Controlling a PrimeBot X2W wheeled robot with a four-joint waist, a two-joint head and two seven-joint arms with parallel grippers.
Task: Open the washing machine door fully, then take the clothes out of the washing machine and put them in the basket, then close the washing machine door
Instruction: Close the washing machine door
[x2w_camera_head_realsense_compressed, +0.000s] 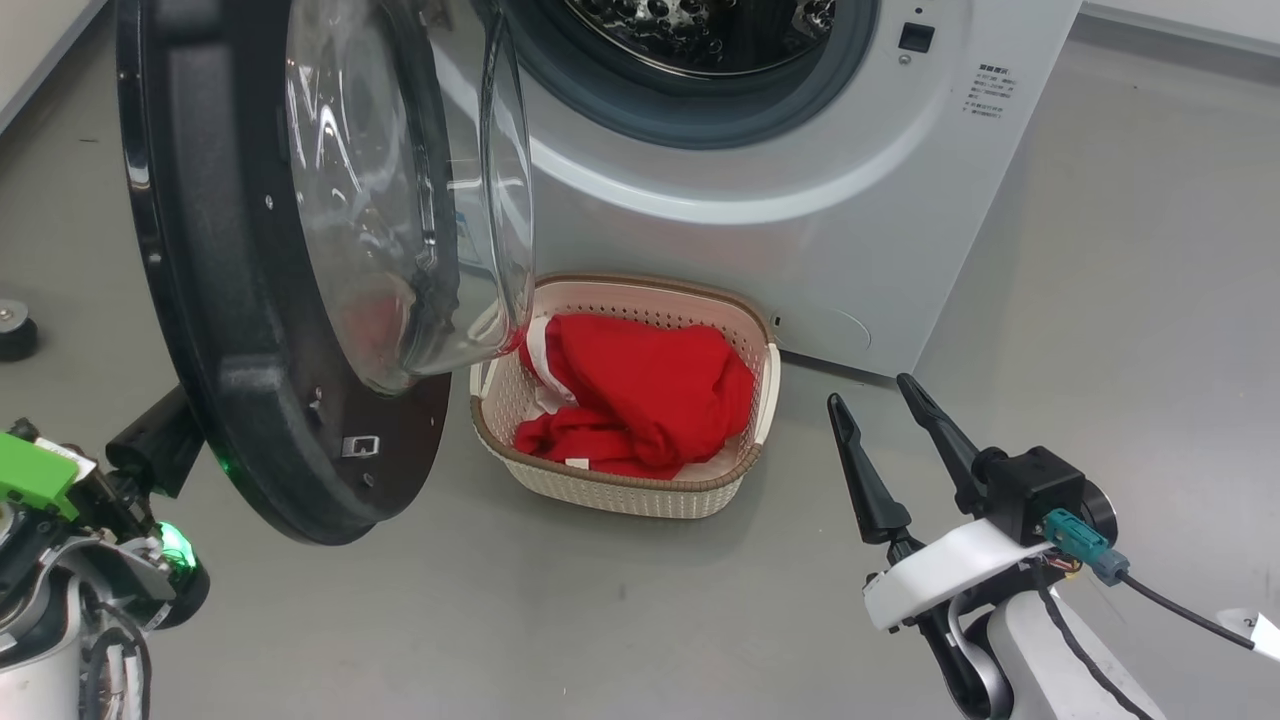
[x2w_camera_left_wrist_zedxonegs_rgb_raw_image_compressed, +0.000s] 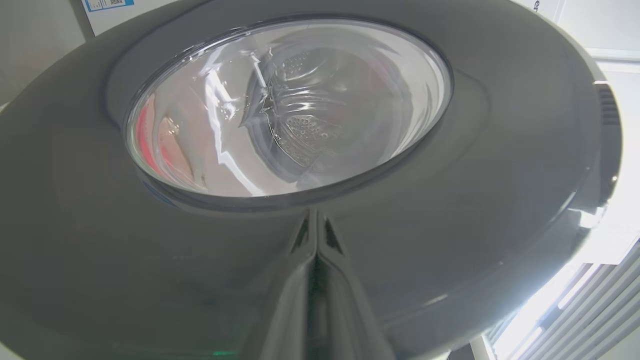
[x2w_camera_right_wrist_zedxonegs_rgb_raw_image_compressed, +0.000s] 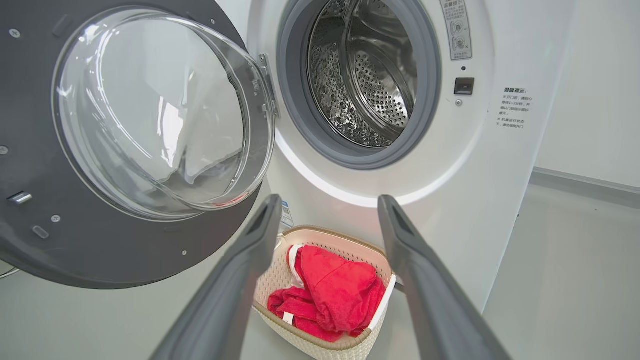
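The left gripper (x2w_camera_left_wrist_zedxonegs_rgb_raw_image_compressed: 315, 220), low at 8 o'clock in the head view, has its fingers pressed together on nothing, tips against the glossy black outer face of the washing machine door (x2w_camera_head_realsense_compressed: 220, 300), which stands swung open at 10 o'clock. The right gripper (x2w_camera_head_realsense_compressed: 870, 392), at 4 o'clock, hovers spread wide, empty. At centre the cream perforated basket (x2w_camera_head_realsense_compressed: 640, 285) holds the crumpled red clothes (x2w_camera_head_realsense_compressed: 640, 390), before the white washing machine (x2w_camera_head_realsense_compressed: 800, 250) with its dimpled steel drum (x2w_camera_right_wrist_zedxonegs_rgb_raw_image_compressed: 370, 85).
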